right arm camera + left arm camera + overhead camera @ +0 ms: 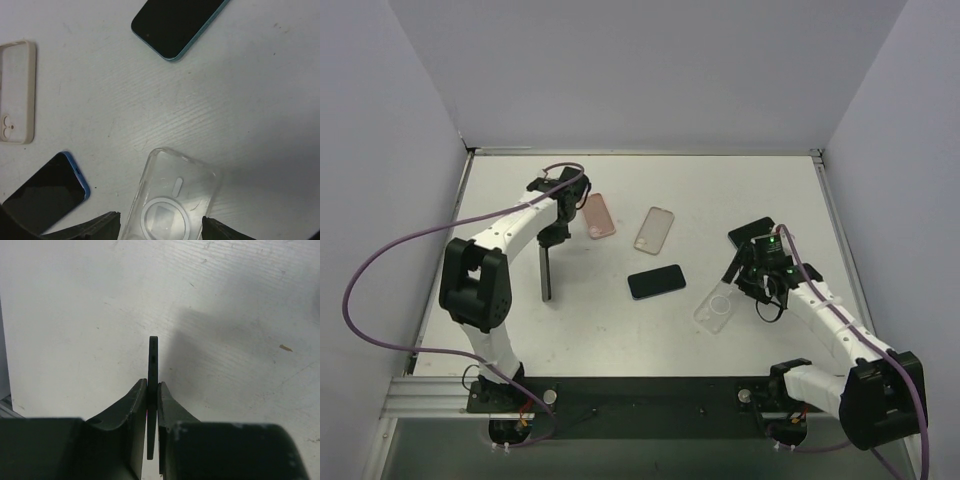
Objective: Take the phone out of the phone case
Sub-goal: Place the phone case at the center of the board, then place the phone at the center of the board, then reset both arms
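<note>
A dark phone (547, 272) stands on end below my left gripper (553, 237), which is shut on its upper part. In the left wrist view the phone (153, 360) shows edge-on, pinched between the two fingers of that gripper (153, 390). The clear phone case (716, 308) lies flat on the table with nothing in it. My right gripper (740, 283) sits over its far end. In the right wrist view the clear case (172, 195) lies between the spread fingers of the open right gripper (161, 227), which do not touch it.
A pink case (598, 215) and a beige case (654, 229) lie at the middle back. A blue-edged phone (656, 281) lies face up in the centre, and a teal-edged phone (752, 232) lies just behind the right gripper.
</note>
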### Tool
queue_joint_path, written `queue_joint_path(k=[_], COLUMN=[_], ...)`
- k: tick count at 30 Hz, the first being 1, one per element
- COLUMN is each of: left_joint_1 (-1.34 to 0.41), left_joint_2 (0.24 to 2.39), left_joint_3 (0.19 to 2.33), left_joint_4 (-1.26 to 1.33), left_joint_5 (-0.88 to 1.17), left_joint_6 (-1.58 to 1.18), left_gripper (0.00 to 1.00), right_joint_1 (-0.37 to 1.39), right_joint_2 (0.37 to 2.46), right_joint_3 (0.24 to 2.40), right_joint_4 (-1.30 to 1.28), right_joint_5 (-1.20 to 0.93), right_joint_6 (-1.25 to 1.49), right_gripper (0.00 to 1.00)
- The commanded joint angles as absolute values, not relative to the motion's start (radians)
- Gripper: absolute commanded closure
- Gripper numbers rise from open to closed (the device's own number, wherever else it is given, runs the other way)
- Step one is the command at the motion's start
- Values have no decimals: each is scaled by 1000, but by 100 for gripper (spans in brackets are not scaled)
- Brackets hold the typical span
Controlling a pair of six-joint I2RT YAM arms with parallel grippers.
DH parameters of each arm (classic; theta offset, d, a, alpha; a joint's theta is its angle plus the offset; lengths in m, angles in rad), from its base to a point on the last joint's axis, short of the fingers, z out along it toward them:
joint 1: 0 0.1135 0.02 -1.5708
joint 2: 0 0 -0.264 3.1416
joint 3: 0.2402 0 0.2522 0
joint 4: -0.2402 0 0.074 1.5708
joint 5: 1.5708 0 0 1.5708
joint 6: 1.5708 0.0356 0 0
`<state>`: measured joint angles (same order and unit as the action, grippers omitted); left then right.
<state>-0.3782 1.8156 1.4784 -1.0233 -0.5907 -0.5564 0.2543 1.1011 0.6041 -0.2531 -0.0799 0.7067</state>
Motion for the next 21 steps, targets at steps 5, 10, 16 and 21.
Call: queue_joint_path(k=[5, 10, 16, 21], left_joint_1=[-385, -383, -382, -367], left_joint_2=[1804, 1790, 1695, 1502], left_joint_3=[1551, 1578, 1615, 1544], left_joint_4=[-953, -945, -948, -891], left_joint_5=[-446, -400, -302, -154], left_joint_6=[-526, -505, -502, -466], left_gripper=[52, 31, 31, 31], right_joint_1=[247, 241, 239, 239], right_joint_2=[1020, 1025, 1025, 994], right_joint_3=[791, 934, 1022, 1026], right_joint_4=[-480, -629, -703, -704], right_joint_5=[216, 360, 390, 399], right_joint_6=[689, 677, 654, 644], right_gripper=[0, 0, 0, 0])
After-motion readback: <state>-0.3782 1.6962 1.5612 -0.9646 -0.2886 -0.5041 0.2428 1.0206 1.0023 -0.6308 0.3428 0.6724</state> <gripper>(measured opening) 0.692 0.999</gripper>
